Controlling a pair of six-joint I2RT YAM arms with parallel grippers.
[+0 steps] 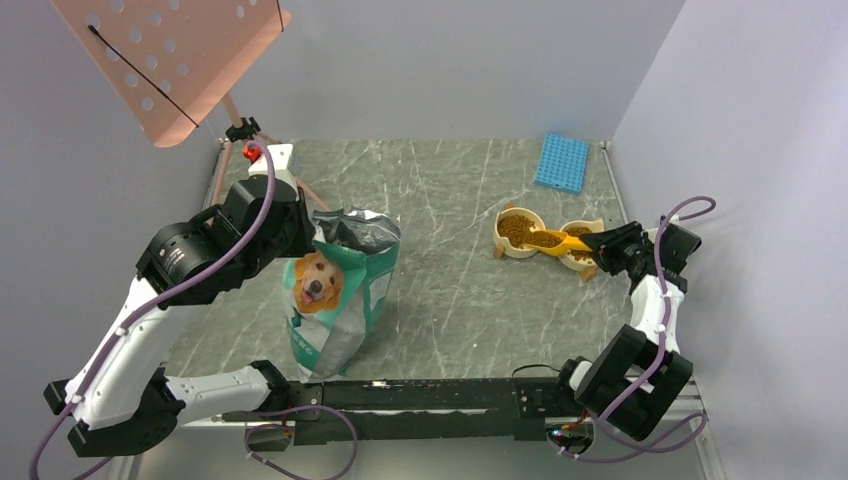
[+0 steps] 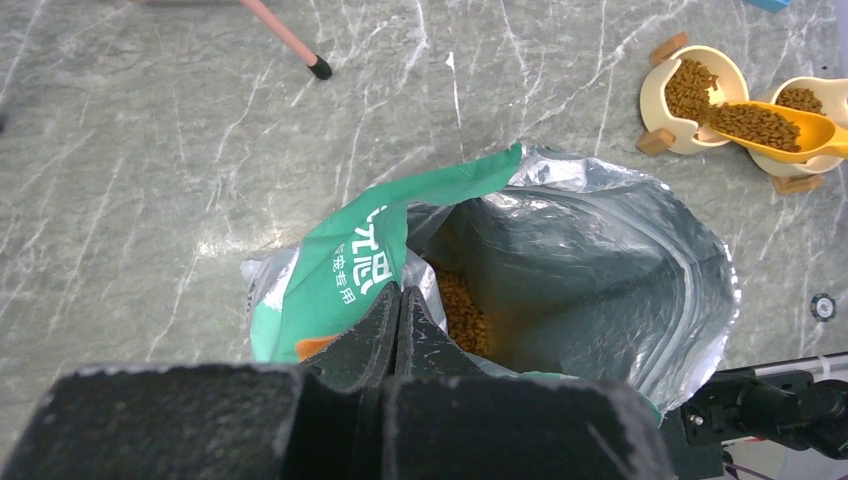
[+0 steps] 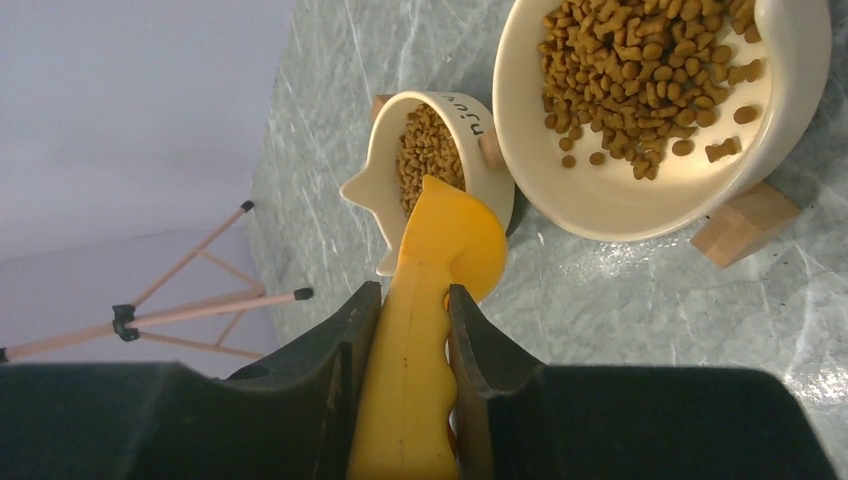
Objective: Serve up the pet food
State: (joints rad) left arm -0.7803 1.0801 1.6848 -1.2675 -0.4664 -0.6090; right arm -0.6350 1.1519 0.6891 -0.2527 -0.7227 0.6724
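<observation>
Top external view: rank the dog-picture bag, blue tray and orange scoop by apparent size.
1. Dog-picture bag, clearly largest.
2. Blue tray.
3. Orange scoop, smallest; its handle is partly hidden.

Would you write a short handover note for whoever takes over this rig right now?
Grippers: left gripper shut, pinching the bag rim; right gripper holding the scoop handle.
Things: bag upright, open, kibble inside; loaded scoop hovers over the bowls.
Done: left bowl and right bowl both hold kibble.
Left: probably tip this scoopful out, then set the scoop down.
</observation>
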